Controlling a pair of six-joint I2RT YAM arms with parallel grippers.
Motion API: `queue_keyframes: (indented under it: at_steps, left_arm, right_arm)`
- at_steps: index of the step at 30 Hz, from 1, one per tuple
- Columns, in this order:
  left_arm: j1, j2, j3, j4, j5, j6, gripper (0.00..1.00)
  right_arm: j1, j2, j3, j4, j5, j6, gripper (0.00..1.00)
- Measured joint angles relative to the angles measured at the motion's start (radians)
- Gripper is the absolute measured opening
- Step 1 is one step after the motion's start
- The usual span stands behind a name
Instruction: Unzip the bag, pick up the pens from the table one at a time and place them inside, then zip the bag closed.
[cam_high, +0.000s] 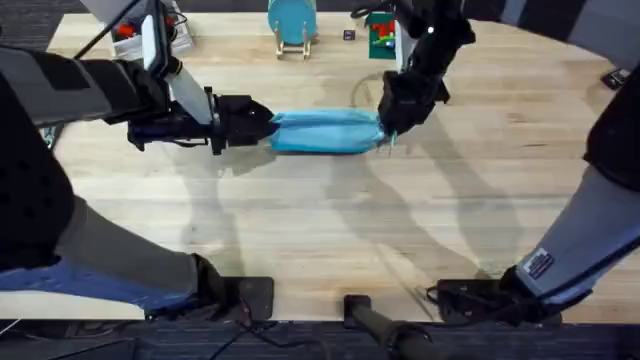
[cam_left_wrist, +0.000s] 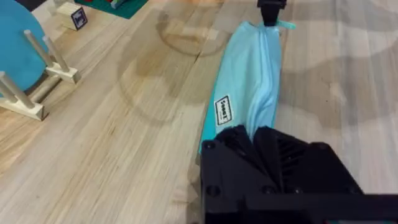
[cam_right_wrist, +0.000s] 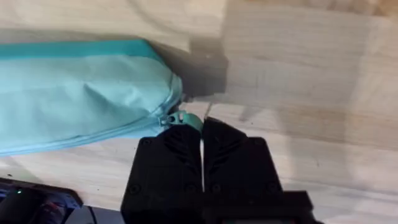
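The light blue bag (cam_high: 325, 131) lies lengthwise on the table (cam_high: 320, 230), held taut between both grippers. My left gripper (cam_high: 268, 125) is shut on the bag's left end, where the fabric (cam_left_wrist: 252, 93) bunches between its black fingers (cam_left_wrist: 236, 143). My right gripper (cam_high: 388, 132) is at the bag's right end, shut on the teal zipper pull (cam_right_wrist: 186, 118) that sticks out from the bag's corner (cam_right_wrist: 81, 93). The zipper line looks closed along the stretch I see. The pens are out of view.
A round light-blue disc on a wooden stand (cam_high: 291, 22) stands at the back centre, with a small dark cube (cam_high: 348, 35) and a green and red item (cam_high: 381, 35) to its right. Red clutter (cam_high: 125, 30) sits back left.
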Motion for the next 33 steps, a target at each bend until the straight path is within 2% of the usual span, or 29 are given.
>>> queue_keyframes:
  at_steps: [13,21,33]
  left_arm:
    - [0.0,0.0,0.0,0.0,0.001,0.0,0.042]
    - [0.018,0.0,0.0,0.005,-0.032,0.0,0.042]
    - [0.019,0.0,0.0,0.005,-0.037,0.0,0.042]
  right_arm:
    - [-0.039,-0.002,-0.006,-0.003,0.007,0.0,0.031]
    - [-0.152,-0.002,-0.035,-0.04,0.193,0.0,0.029]
    - [-0.138,-0.002,-0.035,-0.039,0.243,0.0,0.033]
